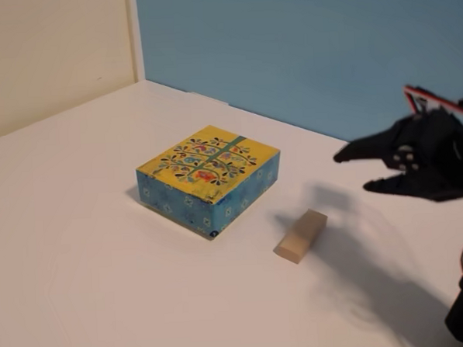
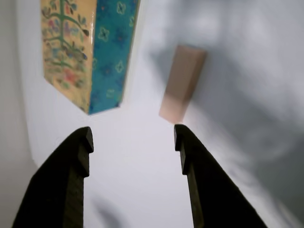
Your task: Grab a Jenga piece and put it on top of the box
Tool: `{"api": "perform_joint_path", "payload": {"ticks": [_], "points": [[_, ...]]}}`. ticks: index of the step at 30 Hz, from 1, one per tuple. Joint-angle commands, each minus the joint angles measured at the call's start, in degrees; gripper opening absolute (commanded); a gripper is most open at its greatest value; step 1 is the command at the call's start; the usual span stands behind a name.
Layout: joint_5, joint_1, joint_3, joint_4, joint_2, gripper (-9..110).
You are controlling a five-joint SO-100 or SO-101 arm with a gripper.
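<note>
We see one Jenga piece [image 1: 301, 236] lying flat on the white table [image 1: 105, 289], just beside the one box [image 1: 209, 177] but apart from it, a strip of bare table between them. Our tool [image 1: 351, 172] hangs above the table at the right of the fixed view, fingers spread and empty. Open table surrounds both things; walls close the far edges.

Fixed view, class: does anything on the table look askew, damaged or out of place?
Nothing stands out. The box sits flat and intact, the Jenga piece lies on the table beside it, apart from it, and the open gripper hovers clear of both.
</note>
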Motion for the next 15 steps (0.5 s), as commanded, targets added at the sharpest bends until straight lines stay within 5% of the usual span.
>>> {"api": "perform_joint_path", "payload": {"ticks": [1, 15], "points": [[0.2, -1.4, -7.0, 0.5, -8.3, 20], [-9.2, -4.4, -13.9, 3.3, -27.2, 23]]}}
